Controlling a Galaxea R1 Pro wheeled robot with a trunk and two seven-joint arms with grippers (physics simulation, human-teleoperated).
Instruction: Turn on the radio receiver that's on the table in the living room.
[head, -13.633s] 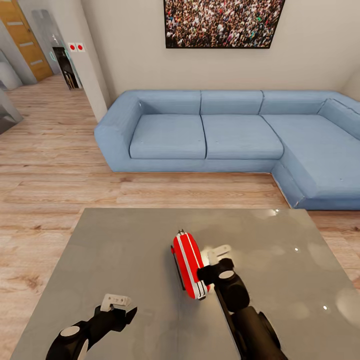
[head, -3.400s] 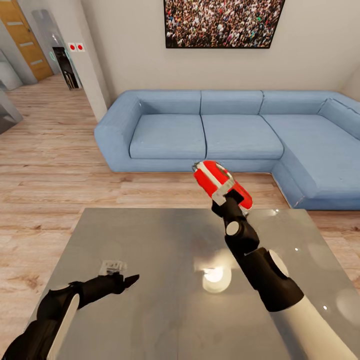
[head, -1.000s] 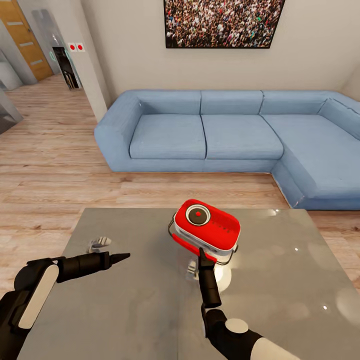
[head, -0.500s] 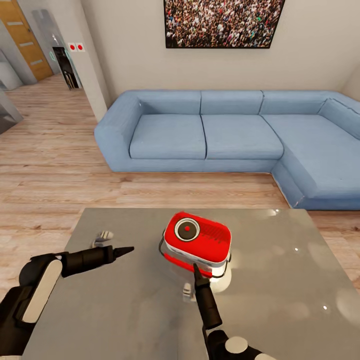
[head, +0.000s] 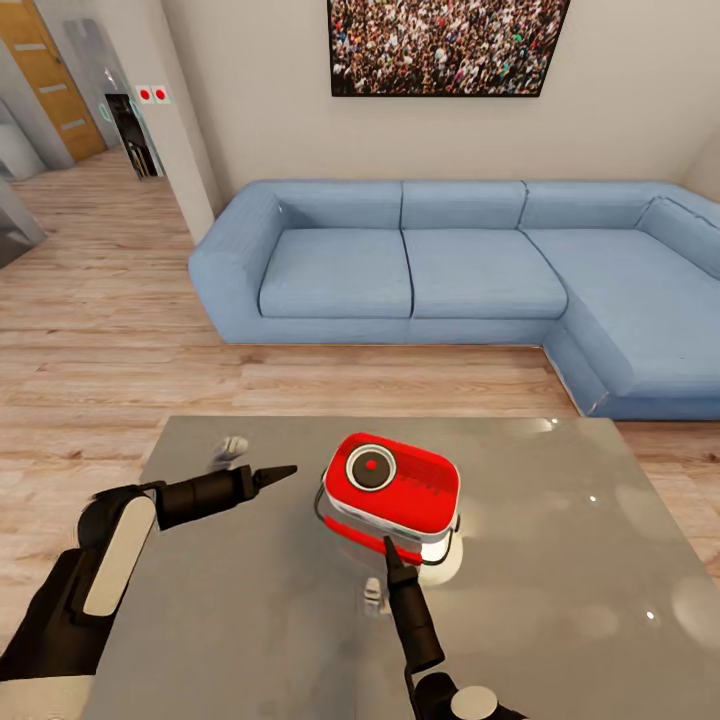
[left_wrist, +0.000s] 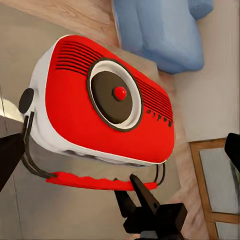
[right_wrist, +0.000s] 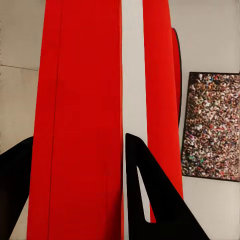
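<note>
Over the grey table (head: 560, 560), your right gripper (head: 390, 548) clamps the radio receiver (head: 392, 487) aloft (dial face up); your left gripper (head: 262, 476), wide open, points at it from just beside

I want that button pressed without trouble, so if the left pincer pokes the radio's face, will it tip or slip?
The radio receiver looks rigid, so it shouldn't flex. Its red handle may slide between the right pincer's fingers, which hold only that part. Pushed by the left pincer, it could pivot.
</note>
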